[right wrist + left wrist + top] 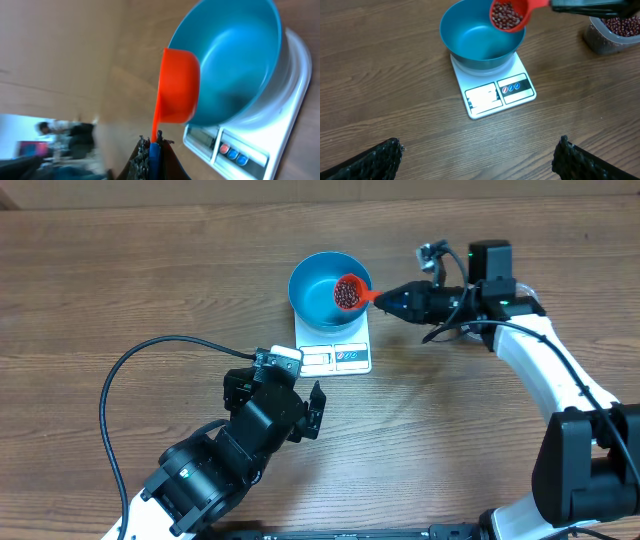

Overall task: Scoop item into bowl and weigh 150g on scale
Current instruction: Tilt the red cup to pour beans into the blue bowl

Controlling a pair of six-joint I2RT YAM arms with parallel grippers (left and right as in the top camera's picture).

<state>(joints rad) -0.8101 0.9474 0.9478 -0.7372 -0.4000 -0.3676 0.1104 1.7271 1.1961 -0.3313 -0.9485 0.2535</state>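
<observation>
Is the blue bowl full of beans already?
No, the bowl shows bare blue inside; the beans sit in the orange scoop above it.

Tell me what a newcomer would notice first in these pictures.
The small orange-red plastic scoop, full of tiny dark red beans, stands out, held by its handle in the right gripper over the round bright blue bowl. The bowl, which looks empty, sits on the flat white rectangular scale mid-table. The left gripper hangs open in front of the scale.

Blue bowl (310, 288), white scale (335, 358), orange-red scoop (177, 85), maroon beans (506, 15), wood-grain table (120, 280)
</observation>
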